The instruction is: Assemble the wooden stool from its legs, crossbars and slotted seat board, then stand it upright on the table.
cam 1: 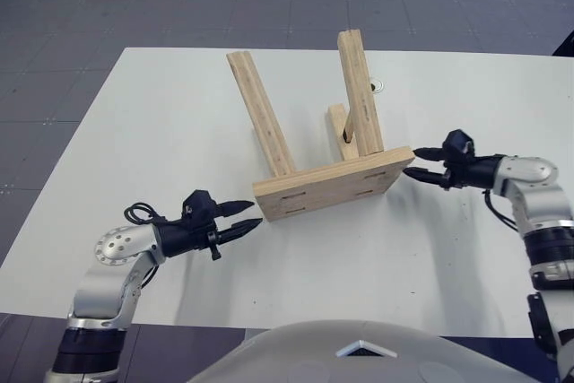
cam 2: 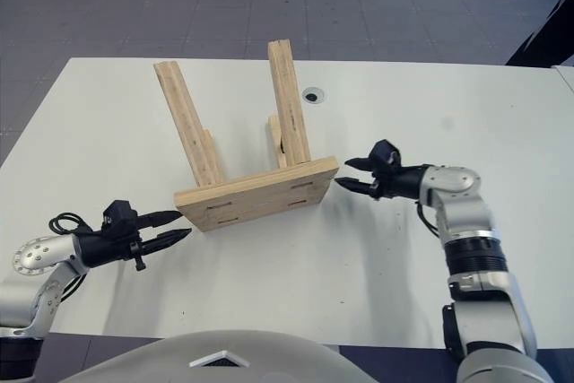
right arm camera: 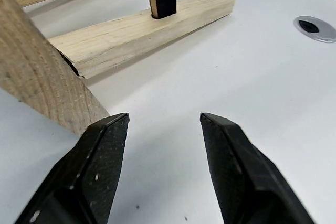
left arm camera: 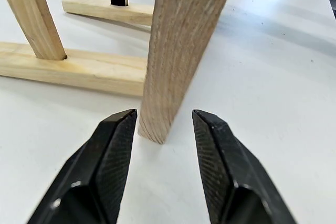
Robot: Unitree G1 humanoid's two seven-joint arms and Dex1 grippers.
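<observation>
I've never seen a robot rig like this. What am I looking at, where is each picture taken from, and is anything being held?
This is a humanoid robot with two arms, each ending in a two-fingered end effector. The two wide pictures come from cameras in its head, looking down over a white table. The two close-ups come from cameras on its wrists, looking out between the black fingers. On the table a wooden stool lies on its side, seat board on edge, legs pointing away from the robot. The left end effector sits by the board's left corner, the right end effector by its right corner. Both are open; nothing is held.
</observation>
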